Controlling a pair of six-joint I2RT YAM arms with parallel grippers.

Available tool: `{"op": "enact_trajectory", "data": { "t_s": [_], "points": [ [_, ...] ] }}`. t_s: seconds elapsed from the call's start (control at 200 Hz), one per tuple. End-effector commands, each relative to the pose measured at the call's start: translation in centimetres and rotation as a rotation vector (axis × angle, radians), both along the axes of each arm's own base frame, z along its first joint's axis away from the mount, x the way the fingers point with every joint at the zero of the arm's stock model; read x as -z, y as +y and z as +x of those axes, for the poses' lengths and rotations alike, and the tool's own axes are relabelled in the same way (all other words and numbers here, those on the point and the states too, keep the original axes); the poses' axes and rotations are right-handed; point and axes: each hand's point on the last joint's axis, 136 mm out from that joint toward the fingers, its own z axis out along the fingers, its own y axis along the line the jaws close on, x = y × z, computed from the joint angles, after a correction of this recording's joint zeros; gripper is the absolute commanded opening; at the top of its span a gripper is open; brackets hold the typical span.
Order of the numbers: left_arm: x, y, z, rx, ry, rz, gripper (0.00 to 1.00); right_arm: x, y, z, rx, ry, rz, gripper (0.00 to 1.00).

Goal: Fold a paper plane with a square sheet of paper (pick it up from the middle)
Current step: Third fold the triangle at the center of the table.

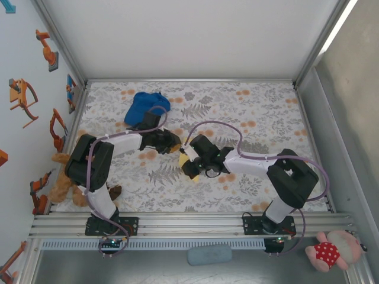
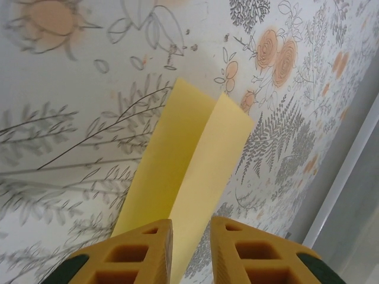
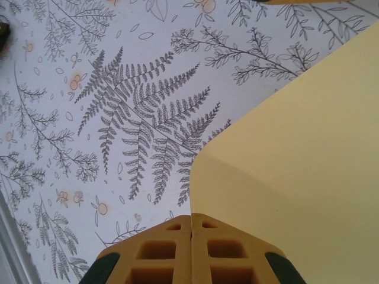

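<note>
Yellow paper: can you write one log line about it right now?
paper: creased | left fingers: slightly apart, paper between them | right fingers: shut on paper

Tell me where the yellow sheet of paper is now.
Mid-table in the top view, the yellow sheet is between the left hand and the right hand, which pinches it, nearer than the blue cap.

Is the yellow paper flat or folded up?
Folded. The yellow paper has a crease running down its middle, and its two flaps angle away on either side.
</note>
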Motion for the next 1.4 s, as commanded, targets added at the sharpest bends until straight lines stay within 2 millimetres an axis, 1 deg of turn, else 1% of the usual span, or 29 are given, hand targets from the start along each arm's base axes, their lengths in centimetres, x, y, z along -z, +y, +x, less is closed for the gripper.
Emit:
{"op": "enact_trajectory", "data": {
  "t_s": [0.0,0.125,0.215,0.386,0.516,0.696,0.936,1.112,1.317,1.392],
  "points": [
    [-0.4,-2.2,0.6,0.043,-0.004,-0.054,0.23,-1.0,0.5,-0.6,-0.018,0.032,0.063,0.00],
    [1.2,-2.8,0.6,0.057,0.032,-0.044,0.21,-1.0,0.1,-0.5,-0.009,0.033,0.061,0.00],
    [2.4,-2.8,0.4,0.060,0.056,-0.025,0.19,-0.9,-0.2,-0.2,0.006,0.031,0.058,0.00],
    [4.8,-2.1,-0.6,0.079,0.106,0.054,0.18,-0.7,-1.0,0.7,0.051,0.015,0.040,0.00],
    [5.6,-1.6,-1.1,0.091,0.122,0.091,0.17,-0.3,-1.7,1.8,0.108,0.001,0.013,0.00],
    [5.9,-1.3,-1.4,0.099,0.128,0.106,0.16,0.6,-2.9,3.4,0.187,-0.013,-0.037,0.00],
    [5.7,-1.5,-1.3,0.105,0.119,0.104,0.15,1.4,-3.4,4.1,0.227,-0.015,-0.073,0.00],
    [5.7,-1.6,-1.3,0.108,0.116,0.103,0.14,1.7,-3.1,4.1,0.216,0.006,-0.072,0.00],
    [5.6,-1.6,-1.3,0.107,0.115,0.102,0.12,2.7,-3.3,3.9,0.217,0.030,-0.106,0.00],
    [5.5,-1.6,-1.2,0.108,0.114,0.102,0.11,2.8,-3.4,4.0,0.220,0.030,-0.111,0.00]
  ]
}}
